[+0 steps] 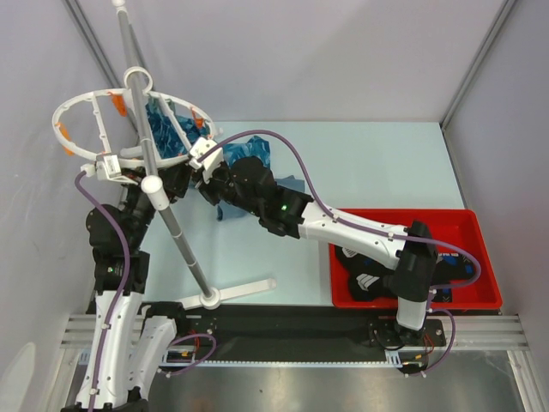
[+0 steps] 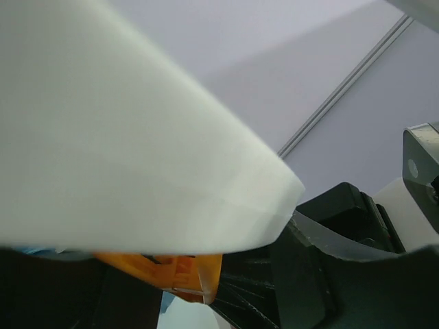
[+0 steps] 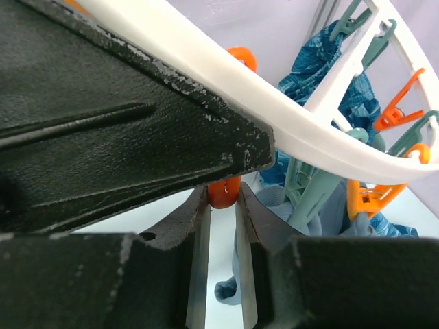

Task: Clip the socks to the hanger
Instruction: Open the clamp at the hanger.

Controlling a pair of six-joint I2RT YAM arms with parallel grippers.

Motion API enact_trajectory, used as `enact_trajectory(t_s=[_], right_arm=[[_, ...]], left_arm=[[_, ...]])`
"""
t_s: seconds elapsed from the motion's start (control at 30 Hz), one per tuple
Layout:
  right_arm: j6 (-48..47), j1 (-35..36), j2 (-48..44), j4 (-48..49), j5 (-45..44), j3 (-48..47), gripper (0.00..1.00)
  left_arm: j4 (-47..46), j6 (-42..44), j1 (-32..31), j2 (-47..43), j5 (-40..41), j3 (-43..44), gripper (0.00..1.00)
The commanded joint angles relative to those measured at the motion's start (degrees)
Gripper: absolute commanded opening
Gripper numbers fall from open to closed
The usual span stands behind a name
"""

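Note:
The black socks with white stripes lie in the red bin at the right. The white ring hanger with orange and teal clips sits on a pole at the upper left. My right gripper reaches under the ring, and in the right wrist view it is shut on the lower end of an orange clip. My left gripper sits under the ring beside it. In the left wrist view the blurred ring fills the frame above an orange clip. The left jaws are mostly hidden.
Blue patterned cloths hang from the ring's teal clips. A grey-blue cloth lies on the table below. The slanted stand pole and its foot cross the left arm. Grey walls enclose the table.

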State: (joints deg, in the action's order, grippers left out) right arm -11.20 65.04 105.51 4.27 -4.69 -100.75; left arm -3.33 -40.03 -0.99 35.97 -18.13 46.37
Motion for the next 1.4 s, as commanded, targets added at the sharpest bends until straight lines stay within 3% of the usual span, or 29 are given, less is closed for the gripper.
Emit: enact_trajectory(t_s=[0.0, 0.13, 0.33, 0.37, 0.4, 0.5, 0.73, 0.77, 0.8, 0.9, 1.13, 1.37], right_arm=[[-1.0, 0.5, -0.9, 0.2, 0.2, -3.0, 0.0], [-1.0, 0.5, -0.9, 0.3, 0.2, -3.0, 0.0], [-0.8, 0.6, -0.7, 0.5, 0.3, -3.0, 0.0], [-0.9, 0.5, -0.7, 0.4, 0.3, -3.0, 0.0], [-0.8, 0.5, -0.7, 0.4, 0.3, -3.0, 0.0], [-0.9, 0.5, -0.7, 0.6, 0.4, -2.8, 0.0], [-0.5, 0.1, -0.6, 0.4, 0.6, -2.8, 0.12], [-0.3, -0.3, -0.7, 0.4, 0.9, -2.7, 0.18], [-0.2, -0.4, -0.7, 0.5, 1.2, -2.5, 0.31], [-0.1, -1.7, -1.4, 0.9, 3.8, -1.5, 0.43], [1.1, -5.4, -4.9, 8.3, 17.2, 5.9, 0.46], [2.9, -7.5, -6.2, 15.0, 24.2, 10.7, 0.45]], left_arm=[[-3.4, 0.8, -0.5, -0.5, 0.3, -0.2, 0.58], [-3.4, 0.8, -0.5, -0.7, 0.6, -0.4, 0.52], [-2.8, 1.3, -0.5, -0.7, 1.0, -0.5, 0.3], [-2.6, 1.3, -0.5, -0.8, 1.1, -0.8, 0.26], [-2.4, 1.2, -0.5, -0.8, 1.4, -0.8, 0.15], [-1.9, 1.0, -0.5, -0.9, 2.1, -0.8, 0.0], [-2.8, 0.6, -0.5, -1.6, 2.6, -1.4, 0.0], [-2.9, 0.6, -0.5, -1.6, 2.5, -1.5, 0.0], [-3.2, 0.6, -0.5, -1.7, 2.2, -1.5, 0.0], [-3.6, 0.2, -0.5, -1.7, 1.9, -1.9, 0.0], [-2.9, -0.6, -0.4, -1.1, 1.1, -1.9, 0.0], [-2.1, -1.2, -0.4, -1.2, 0.4, -1.7, 0.0]])
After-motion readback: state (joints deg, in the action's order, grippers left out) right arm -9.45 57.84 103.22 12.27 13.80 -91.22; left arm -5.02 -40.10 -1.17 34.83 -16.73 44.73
